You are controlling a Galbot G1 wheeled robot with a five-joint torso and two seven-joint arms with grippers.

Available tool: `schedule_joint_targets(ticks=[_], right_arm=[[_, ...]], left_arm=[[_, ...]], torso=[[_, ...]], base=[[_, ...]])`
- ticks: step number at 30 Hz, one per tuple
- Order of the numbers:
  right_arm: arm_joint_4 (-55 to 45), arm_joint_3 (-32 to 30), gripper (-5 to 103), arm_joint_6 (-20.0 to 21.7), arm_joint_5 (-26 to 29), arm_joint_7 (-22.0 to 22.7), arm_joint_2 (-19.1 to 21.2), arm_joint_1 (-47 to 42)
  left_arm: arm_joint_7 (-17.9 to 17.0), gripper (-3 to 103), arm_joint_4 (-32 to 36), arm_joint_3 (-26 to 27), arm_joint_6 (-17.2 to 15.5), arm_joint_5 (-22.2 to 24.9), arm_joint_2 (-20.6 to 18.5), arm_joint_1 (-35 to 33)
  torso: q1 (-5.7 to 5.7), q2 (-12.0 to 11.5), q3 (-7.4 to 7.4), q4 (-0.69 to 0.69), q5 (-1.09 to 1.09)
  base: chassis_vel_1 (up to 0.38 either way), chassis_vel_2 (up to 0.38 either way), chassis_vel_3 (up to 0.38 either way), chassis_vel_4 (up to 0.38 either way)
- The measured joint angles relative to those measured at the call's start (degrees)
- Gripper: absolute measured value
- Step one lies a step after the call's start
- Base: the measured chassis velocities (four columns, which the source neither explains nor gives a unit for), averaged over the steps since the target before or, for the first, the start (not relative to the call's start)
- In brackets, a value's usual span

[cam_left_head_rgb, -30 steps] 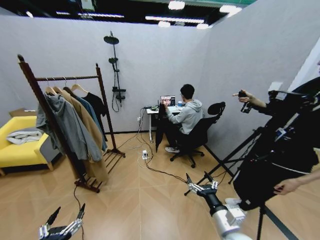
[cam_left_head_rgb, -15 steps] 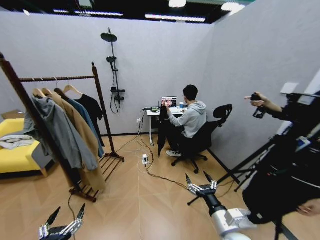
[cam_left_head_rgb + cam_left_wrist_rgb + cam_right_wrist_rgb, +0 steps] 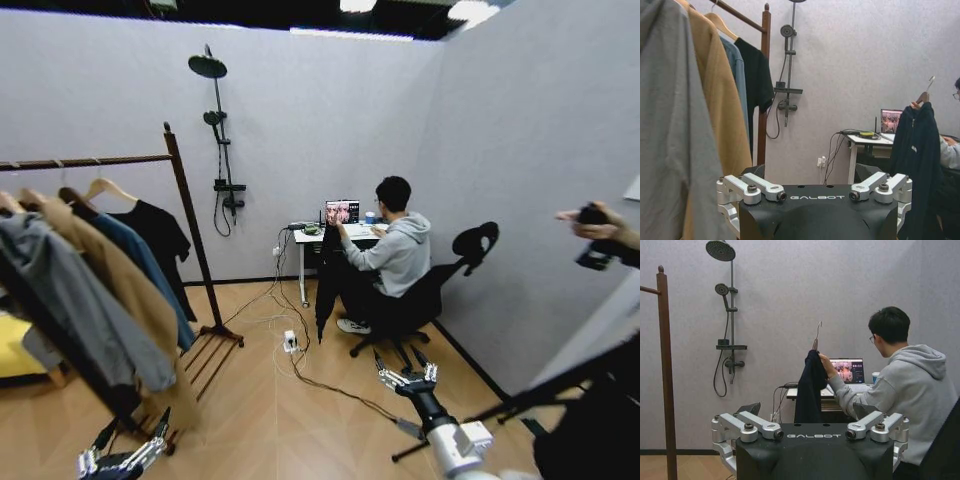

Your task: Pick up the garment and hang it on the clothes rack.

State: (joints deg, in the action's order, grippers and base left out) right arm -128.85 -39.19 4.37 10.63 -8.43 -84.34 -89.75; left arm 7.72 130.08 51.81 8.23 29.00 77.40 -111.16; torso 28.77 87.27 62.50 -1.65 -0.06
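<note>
The garment (image 3: pixel 327 285), a long black coat, hangs by the white desk on a hanger that a seated person's hand holds up. It also appears in the left wrist view as the garment (image 3: pixel 917 150) and in the right wrist view as the garment (image 3: pixel 810 390). The clothes rack (image 3: pixel 186 225) stands at the left, its rail carrying a grey hoodie, a tan coat, a blue garment and a black top. My left gripper (image 3: pixel 132 430) is open low at the bottom left, near the rack's foot. My right gripper (image 3: pixel 400 358) is open low at centre right, well short of the coat.
A black shower stand (image 3: pixel 215 130) stands against the back wall. The seated person (image 3: pixel 400 255) on an office chair is at the desk (image 3: pixel 355 232) with a laptop. Cables and a power strip (image 3: pixel 290 342) lie on the floor. A tripod leg (image 3: pixel 540 395) crosses the right.
The whole picture has shifted: the camera has come closer, so the rack sits larger and further left. Both grippers hold the same open pose.
</note>
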Motion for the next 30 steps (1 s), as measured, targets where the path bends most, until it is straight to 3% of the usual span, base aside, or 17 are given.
schedule_joint_targets(ticks=[3,6,10,11,15,16,17,20,22,24,30], right_arm=[[0.01,0.14,100,0.00,-0.05,-0.01,-0.06,0.05],[-0.05,0.14,100,-0.01,-0.07,-0.01,-0.04,0.09],[-0.04,0.02,100,-0.14,-0.38,0.00,0.06,0.10],[-0.05,0.01,100,-0.21,-0.47,0.00,0.06,-0.02],[-0.04,-0.06,100,-0.43,-0.84,0.13,0.07,-0.15],[-0.05,-0.08,100,-0.52,-1.18,0.29,0.05,-0.23],[-0.05,-0.08,100,-0.52,-1.18,0.29,0.05,-0.23],[-0.10,0.09,100,0.12,-1.42,1.07,0.12,-0.08],[-0.09,0.19,100,2.46,-1.28,2.18,0.83,2.04],[0.55,0.06,100,3.90,-1.05,3.30,1.78,4.79],[2.48,-0.33,100,7.76,2.77,5.23,5.55,11.65]], left_arm=[[0.02,100,0.01,0.00,0.00,0.00,0.00,0.00],[0.00,100,0.00,0.00,0.00,0.00,0.00,0.00],[0.02,100,0.01,0.00,0.00,0.00,0.00,0.00],[0.01,100,0.00,0.00,0.00,0.00,0.00,0.00],[0.02,100,0.01,0.00,0.00,0.00,0.00,0.00],[0.01,100,0.00,0.00,0.00,0.00,0.00,0.00],[0.01,100,0.00,0.00,0.00,0.00,0.00,0.00],[0.03,100,0.01,0.00,0.00,0.00,0.00,0.00],[0.00,100,0.00,0.00,0.00,0.00,0.00,0.00],[0.01,100,0.00,0.00,0.00,0.00,0.00,0.00],[0.01,100,0.00,0.00,0.00,0.00,0.00,0.00]], torso=[[0.03,-0.02,0.03,0.01,0.12],[-0.01,0.00,0.00,0.00,0.01],[0.01,-0.01,0.02,0.01,0.10],[-0.01,0.00,0.00,0.00,0.01],[0.02,-0.01,0.02,0.01,0.12],[-0.01,0.01,0.00,-0.01,-0.03],[-0.01,0.01,0.00,-0.01,-0.03],[0.03,-0.03,0.03,0.01,0.12],[0.04,-0.02,0.02,-0.02,0.00],[0.09,-0.04,0.04,0.02,0.11],[0.03,-0.03,0.02,0.02,0.08]], base=[[-0.351,0.348,0.369,-0.345],[-0.364,0.342,0.370,-0.350],[-0.362,0.374,0.330,-0.362],[-0.363,0.343,0.387,-0.365],[-0.335,0.360,0.354,-0.363],[-0.382,0.330,0.358,-0.368],[-0.382,0.330,0.358,-0.368],[-0.325,0.340,0.322,-0.321],[-0.315,0.264,0.280,-0.285],[-0.192,0.240,0.152,-0.224],[-0.094,0.103,0.040,-0.040]])
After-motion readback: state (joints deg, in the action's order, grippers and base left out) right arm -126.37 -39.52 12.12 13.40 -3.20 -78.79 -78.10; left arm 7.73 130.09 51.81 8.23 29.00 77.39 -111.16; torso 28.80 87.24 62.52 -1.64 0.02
